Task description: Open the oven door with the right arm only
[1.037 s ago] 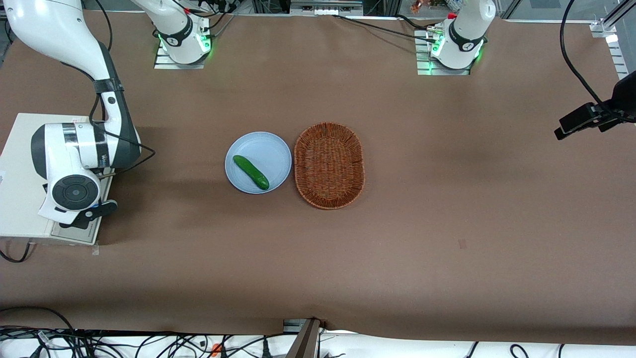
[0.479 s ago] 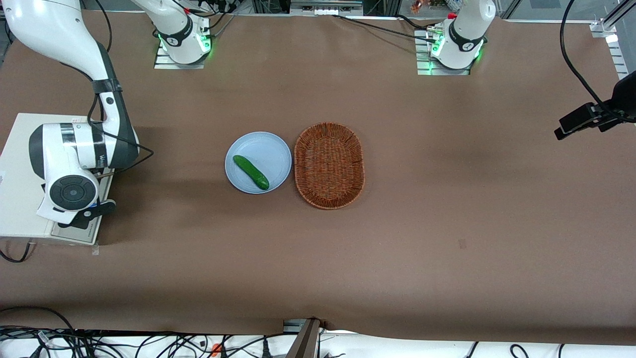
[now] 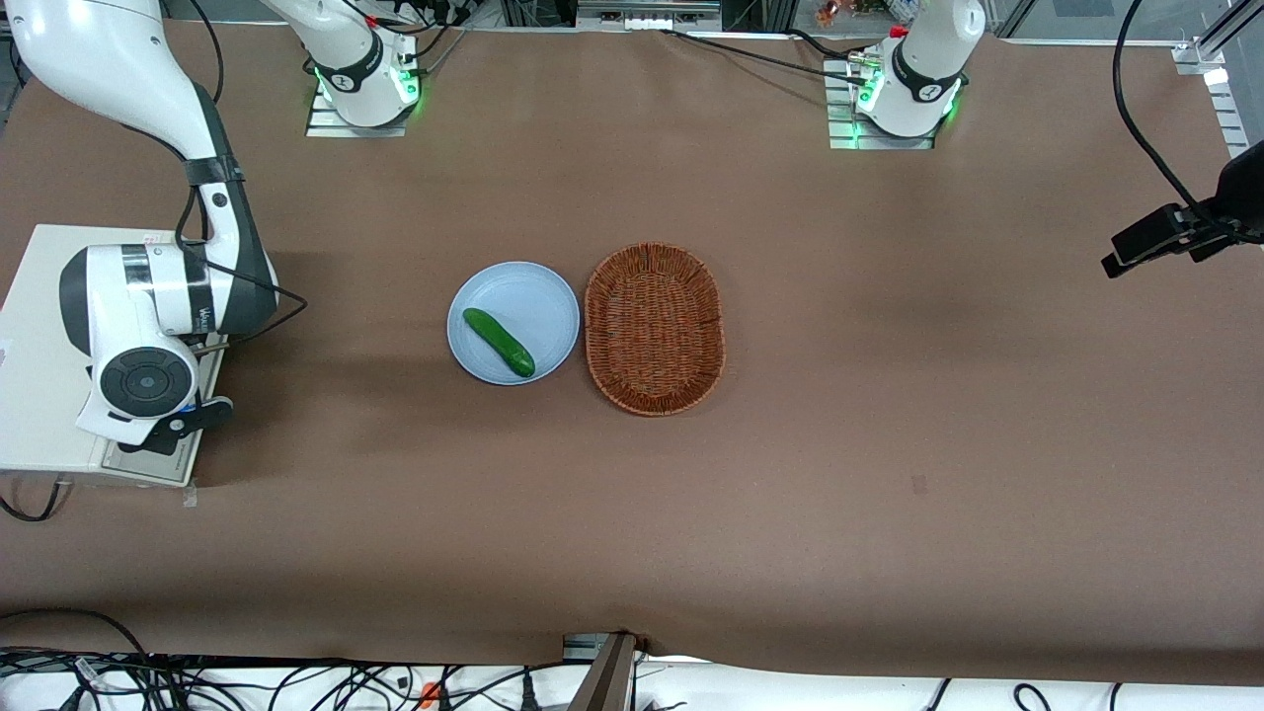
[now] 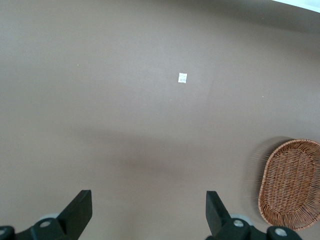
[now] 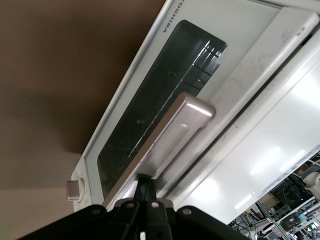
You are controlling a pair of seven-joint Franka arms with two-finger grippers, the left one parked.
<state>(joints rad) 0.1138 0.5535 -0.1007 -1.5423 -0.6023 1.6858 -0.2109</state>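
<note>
1. Table: we record a brown surface that carries every item listed here.
2. Right arm: white with dark-grey joint bands. It reaches down over the oven at the working arm's end of the table. Its round dark end cap faces the front camera.
3. Oven: a cream box under the arm's wrist, at the working arm's end of the table and well apart from the plate and basket.
4. Oven door: a cream frame around a dark glass window. In the wrist view we see a gap between its handle edge and the oven body, so it stands slightly ajar. In the front view the arm covers most of it.
5. Basket: brown wicker, oval, near the middle of the table. It lies just beside the plate, toward the parked arm's end.
6. Plate: pale blue and round, with the cucumber on it.
7. Handle: a silver bar across the door glass, with the gripper right at one end of it.
8. Gripper: small and black, at the handle of the oven door. The jaws are shut and do not hold the bar.
9. Cucumber: green, lying slantwise on the plate.
</note>
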